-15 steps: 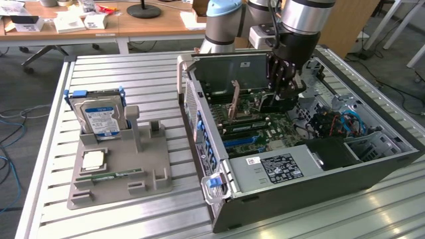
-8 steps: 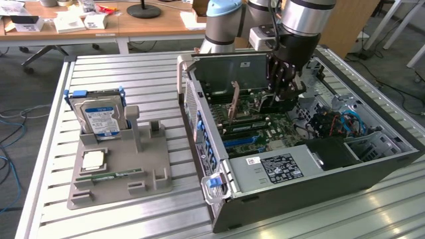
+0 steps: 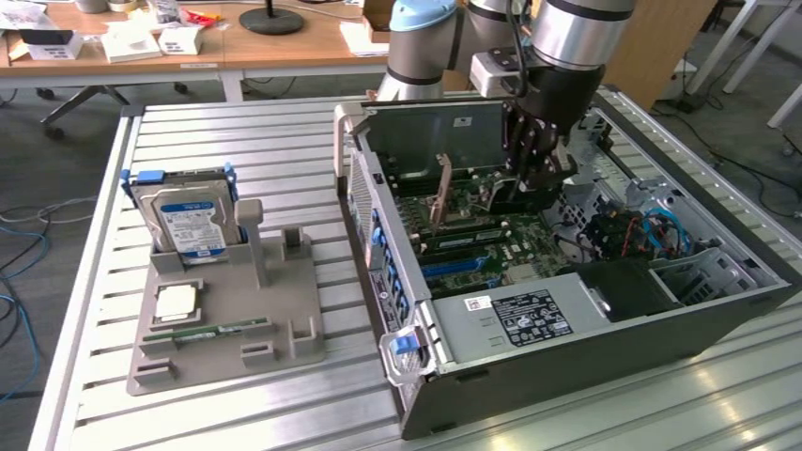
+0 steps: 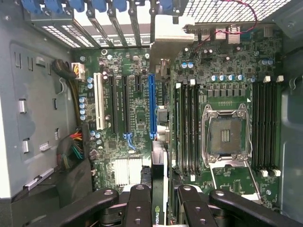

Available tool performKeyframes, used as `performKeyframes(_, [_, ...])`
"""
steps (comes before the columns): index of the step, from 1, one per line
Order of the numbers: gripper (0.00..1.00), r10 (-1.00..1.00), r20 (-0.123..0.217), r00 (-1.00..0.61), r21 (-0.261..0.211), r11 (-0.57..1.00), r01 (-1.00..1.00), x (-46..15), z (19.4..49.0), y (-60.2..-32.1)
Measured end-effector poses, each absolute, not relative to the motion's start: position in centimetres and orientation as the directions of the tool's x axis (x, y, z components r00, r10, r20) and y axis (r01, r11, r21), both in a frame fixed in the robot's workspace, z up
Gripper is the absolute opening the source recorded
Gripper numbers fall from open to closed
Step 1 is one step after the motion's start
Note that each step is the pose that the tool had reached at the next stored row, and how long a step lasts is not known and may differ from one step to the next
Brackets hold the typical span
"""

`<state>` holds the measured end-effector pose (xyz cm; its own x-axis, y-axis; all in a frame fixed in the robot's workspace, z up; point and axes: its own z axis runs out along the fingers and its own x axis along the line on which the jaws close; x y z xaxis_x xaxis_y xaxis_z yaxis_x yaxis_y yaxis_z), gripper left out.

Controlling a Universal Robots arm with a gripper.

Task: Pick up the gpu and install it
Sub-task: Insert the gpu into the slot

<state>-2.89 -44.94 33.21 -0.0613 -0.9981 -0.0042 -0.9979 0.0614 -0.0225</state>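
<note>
Gripper (image 3: 536, 178): inside the open computer case (image 3: 602, 348), at 1 o'clock in the exterior view. Its fingers (image 4: 139, 203) are partly closed, clamping the gpu (image 4: 158, 189) edge-on.
Gpu: upright over the motherboard (image 4: 132, 109), just beside the blue expansion slot (image 4: 152, 106). It is not seated.
Hard drive (image 3: 188, 221): standing in the grey fixture (image 3: 239, 291), at 9 o'clock.
</note>
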Motion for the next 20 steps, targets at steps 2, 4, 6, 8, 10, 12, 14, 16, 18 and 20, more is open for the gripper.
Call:
performKeyframes(2, [0.26,-0.998,-0.009,-0.061,-0.022,0.061,-0.998,-2.91,33.16,-45.09])
performKeyframes(4, [0.26,-0.998,-0.015,-0.061,-0.022,0.062,-0.998,-2.94,33.12,-45.24])
performKeyframes(6, [0.26,-0.998,-0.019,-0.061,-0.022,0.062,-0.998,-2.97,33.09,-45.35])
performKeyframes(8, [0.26,-0.998,-0.022,-0.061,-0.021,0.061,-0.998,-2.96,33.05,-45.48])
performKeyframes(10, [0.26,-0.998,-0.022,-0.061,-0.021,0.061,-0.998,-2.98,33.02,-45.58])
performKeyframes(12, [0.26,-0.998,-0.023,-0.061,-0.021,0.061,-0.998,-2.99,33.0,-45.63])
performKeyframes(14, [0.26,-0.998,-0.024,-0.061,-0.021,0.061,-0.998,-3.01,32.94,-45.7])
performKeyframes(16, [0.26,-0.998,-0.025,-0.061,-0.021,0.061,-0.998,-3.04,32.87,-45.75])
performKeyframes(18, [0.26,-0.998,-0.024,-0.061,-0.021,0.061,-0.998,-3.07,32.8,-45.82])
performKeyframes(20, [0.26,-0.998,-0.024,-0.061,-0.021,0.061,-0.998,-3.1,32.7,-45.86])
